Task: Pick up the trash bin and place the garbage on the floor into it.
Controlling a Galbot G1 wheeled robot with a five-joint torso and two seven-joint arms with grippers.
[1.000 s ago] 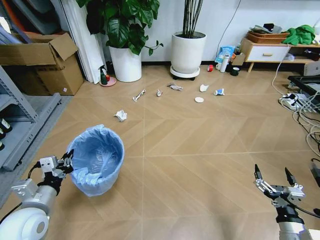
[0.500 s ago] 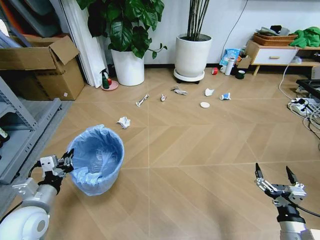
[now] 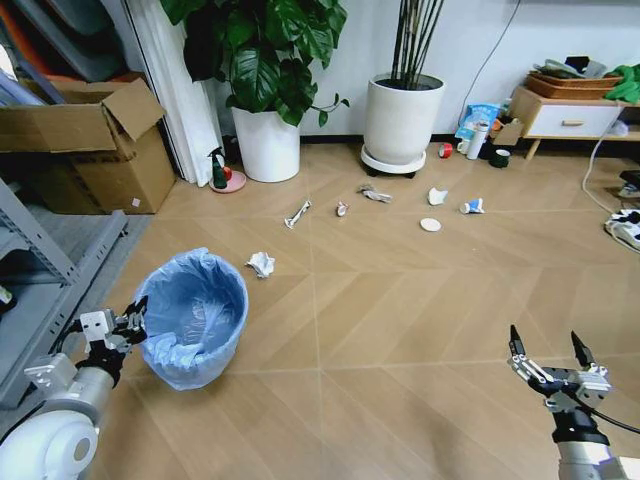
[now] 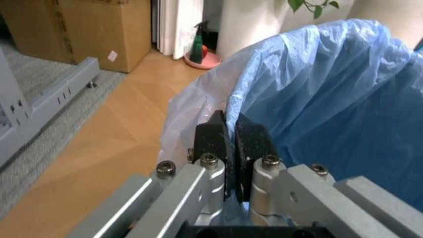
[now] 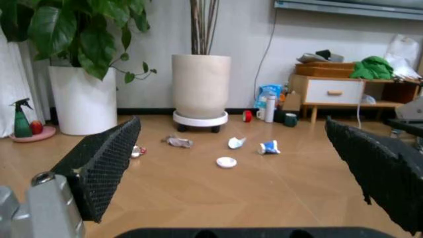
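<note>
So the first half looks sorted — the left hand (image 3: 128,326) is clamped shut on the rim of the trash bin (image 3: 192,315), which is held near left off the floor (image 3: 400,330). The right hand (image 3: 546,352) hangs near right with its fingers spread, holding nothing. All the garbage (image 3: 262,264) is left to collect: a crumpled paper just beyond the bin, the other scraps strung out far off toward the plant pots. No readable labels or writing anywhere.

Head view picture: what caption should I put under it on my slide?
Left gripper clamps the trash bin rim; right gripper open, litter scattered on the floor.
</note>
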